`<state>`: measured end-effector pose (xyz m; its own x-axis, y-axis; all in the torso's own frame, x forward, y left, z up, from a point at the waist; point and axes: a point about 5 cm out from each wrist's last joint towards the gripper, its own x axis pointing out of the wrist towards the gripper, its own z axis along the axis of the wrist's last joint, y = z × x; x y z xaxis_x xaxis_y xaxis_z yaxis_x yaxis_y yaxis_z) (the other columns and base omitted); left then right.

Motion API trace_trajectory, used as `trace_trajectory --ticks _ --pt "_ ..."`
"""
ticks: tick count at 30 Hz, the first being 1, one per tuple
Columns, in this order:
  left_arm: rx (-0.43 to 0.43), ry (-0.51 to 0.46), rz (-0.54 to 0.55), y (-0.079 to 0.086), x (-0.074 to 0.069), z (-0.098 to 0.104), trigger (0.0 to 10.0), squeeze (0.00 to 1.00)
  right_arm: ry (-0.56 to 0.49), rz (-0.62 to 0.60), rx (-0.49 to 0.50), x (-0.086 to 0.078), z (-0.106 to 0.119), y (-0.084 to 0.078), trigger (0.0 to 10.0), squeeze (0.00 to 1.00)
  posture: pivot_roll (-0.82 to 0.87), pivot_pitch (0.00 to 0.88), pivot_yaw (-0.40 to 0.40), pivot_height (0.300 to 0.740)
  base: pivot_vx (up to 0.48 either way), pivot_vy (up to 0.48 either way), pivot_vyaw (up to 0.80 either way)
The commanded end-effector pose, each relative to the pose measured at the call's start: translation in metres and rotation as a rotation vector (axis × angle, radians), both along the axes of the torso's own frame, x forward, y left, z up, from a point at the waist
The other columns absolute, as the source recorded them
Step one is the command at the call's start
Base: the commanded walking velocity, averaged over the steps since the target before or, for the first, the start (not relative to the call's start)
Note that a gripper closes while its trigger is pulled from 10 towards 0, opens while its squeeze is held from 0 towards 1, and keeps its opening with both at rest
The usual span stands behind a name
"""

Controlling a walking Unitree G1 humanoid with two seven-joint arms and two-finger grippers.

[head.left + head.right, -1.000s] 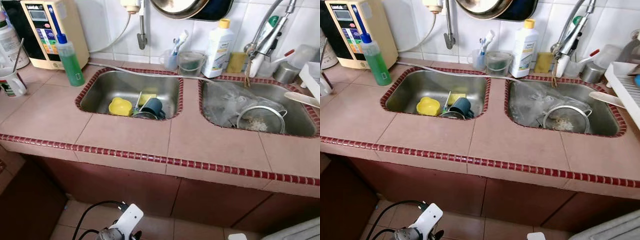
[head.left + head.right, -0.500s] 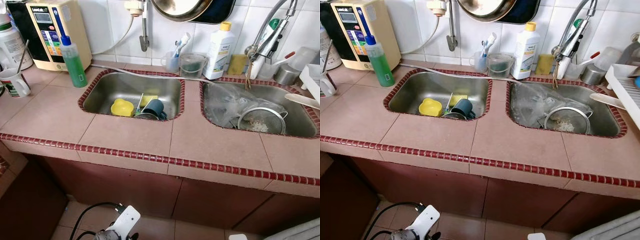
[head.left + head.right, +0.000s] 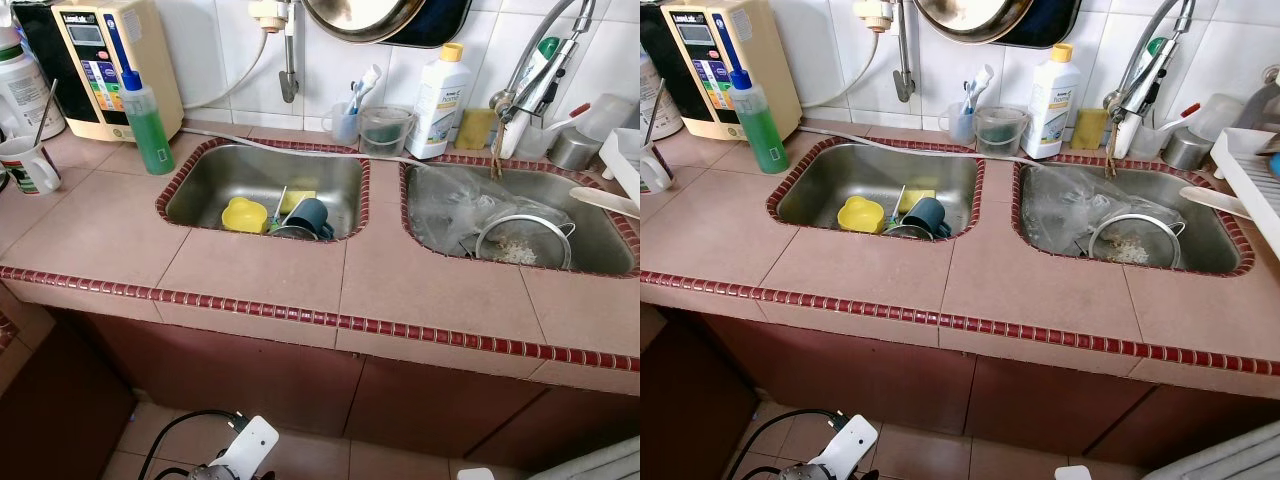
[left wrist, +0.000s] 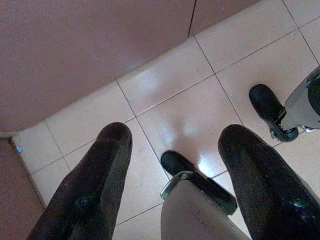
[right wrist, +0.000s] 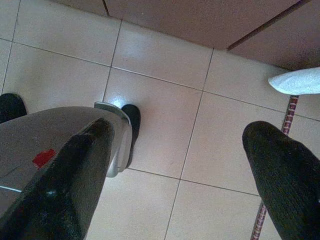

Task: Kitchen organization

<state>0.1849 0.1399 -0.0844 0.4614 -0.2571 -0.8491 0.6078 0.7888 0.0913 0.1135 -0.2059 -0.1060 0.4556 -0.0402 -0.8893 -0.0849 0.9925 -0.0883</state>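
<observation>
A tiled counter [image 3: 260, 270] with two steel sinks is in front of me. The left sink [image 3: 195, 195] holds a yellow cup [image 3: 243, 214], a dark blue mug [image 3: 306, 215] and a yellow sponge [image 3: 297, 197]. In the right sink [image 3: 420, 220] lie a metal strainer [image 3: 522, 243] and a clear plastic bag [image 3: 450, 200]. Both arms hang low in front of the cabinet. My left gripper [image 4: 175, 137] is open over the floor tiles, holding nothing. My right gripper [image 5: 182, 132] is open too, also over the floor.
A green soap bottle [image 3: 150, 125], a water filter unit [image 3: 110, 55] and a mug with a spoon [image 3: 30, 165] stand at the left. A white bottle [image 3: 438, 88], cups [image 3: 380, 128] and a faucet [image 3: 535, 60] line the back wall. A dish rack [image 3: 1250, 170] sits at the right.
The camera has shifted slightly, so the counter sits a little differently in view. My left wrist at the bottom edge has moved a bit. Nothing on the counter has moved.
</observation>
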Motion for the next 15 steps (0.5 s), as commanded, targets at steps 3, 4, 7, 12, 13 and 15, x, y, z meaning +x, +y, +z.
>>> trace_trajectory --ticks 3,4,7,12,13,15 --pt "0.001 0.002 -0.002 0.0014 -0.0011 -0.0005 10.0 0.0 0.062 0.015 0.038 -0.0147 -0.0066 0.0144 10.0 0.0 -0.18 0.0 0.015 0.74 0.0 0.0 0.0" --pt "0.001 0.002 -0.002 0.0014 -0.0011 -0.0005 10.0 0.0 0.062 0.015 0.038 -0.0147 -0.0066 0.0144 10.0 0.0 -0.18 0.0 0.015 0.74 0.0 0.0 0.0" --pt "0.001 0.002 -0.002 0.0014 -0.0011 -0.0005 10.0 0.0 0.062 0.015 0.038 -0.0147 -0.0066 0.0144 10.0 0.0 -0.18 0.0 0.015 0.74 0.0 0.0 0.0" --pt "0.001 0.002 -0.002 0.0014 -0.0011 -0.0005 10.0 0.0 0.062 0.015 0.038 -0.0147 -0.0066 0.0144 10.0 0.0 -0.18 0.0 0.015 0.74 0.0 0.0 0.0" --pt "0.001 0.002 -0.002 0.0014 -0.0011 -0.0005 10.0 0.0 0.062 0.015 0.038 -0.0147 -0.0066 0.0144 10.0 0.0 -0.18 0.0 0.015 0.74 0.0 0.0 0.0" --pt "0.001 0.002 -0.002 0.0014 -0.0011 -0.0005 10.0 0.0 0.062 0.015 0.038 -0.0147 -0.0066 0.0144 10.0 0.0 -0.18 0.0 0.015 0.74 0.0 0.0 0.0"
